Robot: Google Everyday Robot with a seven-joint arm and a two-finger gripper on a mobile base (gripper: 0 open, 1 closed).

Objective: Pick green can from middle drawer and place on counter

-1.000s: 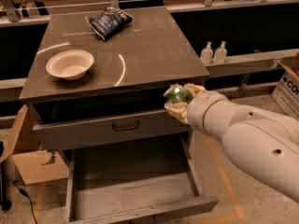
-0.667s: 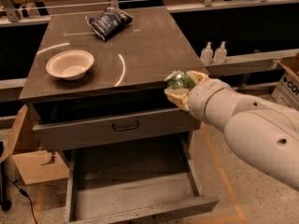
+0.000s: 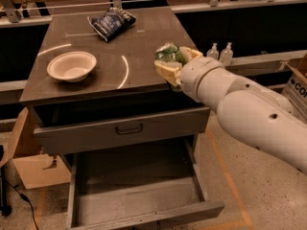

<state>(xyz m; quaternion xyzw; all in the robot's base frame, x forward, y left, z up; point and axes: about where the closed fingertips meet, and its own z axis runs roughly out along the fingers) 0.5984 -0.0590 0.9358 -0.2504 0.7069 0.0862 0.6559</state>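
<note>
In the one camera view, my jaws sit over the right edge of the desk [image 3: 139,47], toward its front corner. They are clamped on the can [image 3: 168,54], with one tan finger [image 3: 165,71] under its near side and the other at its far right. The can shows green and shiny between them, tilted a little. Its base hangs clear above the desk top. My arm [image 3: 249,114] reaches in from the lower right, pale and thick, crossing in front of the desk's right side.

The drawer [image 3: 139,190] stands pulled out below, its flat grey floor bare. Above it is a partly open drawer's front [image 3: 158,128] with a dark curved handle [image 3: 128,129].

On the desk top, a white bowl [image 3: 72,66] rests near the left front, well apart from the can. A dark blue bag [image 3: 111,22] lies at the back. Beyond my wrist, two small clear bottles [image 3: 219,51] stand on a ledge. A cardboard box [image 3: 297,87] shows at the right edge.
</note>
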